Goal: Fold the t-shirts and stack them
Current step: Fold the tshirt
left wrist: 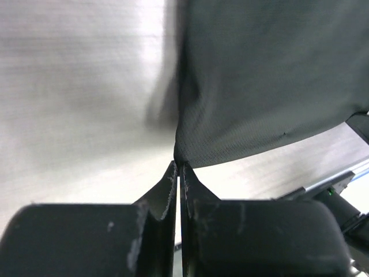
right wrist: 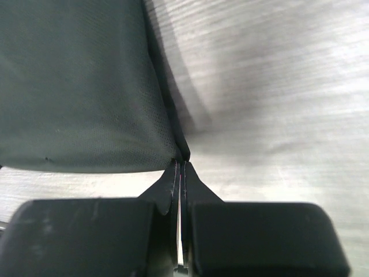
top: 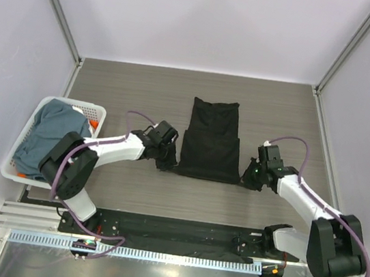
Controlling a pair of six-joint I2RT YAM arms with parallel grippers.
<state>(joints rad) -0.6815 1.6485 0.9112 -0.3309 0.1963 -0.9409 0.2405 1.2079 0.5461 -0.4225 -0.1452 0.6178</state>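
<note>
The black t-shirt lies partly folded in the middle of the table, its near half doubled and wider than the far part. My left gripper is shut on its near left corner; in the left wrist view the fingertips pinch the cloth, which hangs lifted above the table. My right gripper is shut on the near right corner; in the right wrist view the fingertips pinch the cloth. A slate blue-grey t-shirt and a bit of orange cloth lie in the basket.
The white lattice-sided basket stands at the left edge of the wooden table. White walls enclose the table at the back and sides. A metal rail runs along the near edge by the arm bases.
</note>
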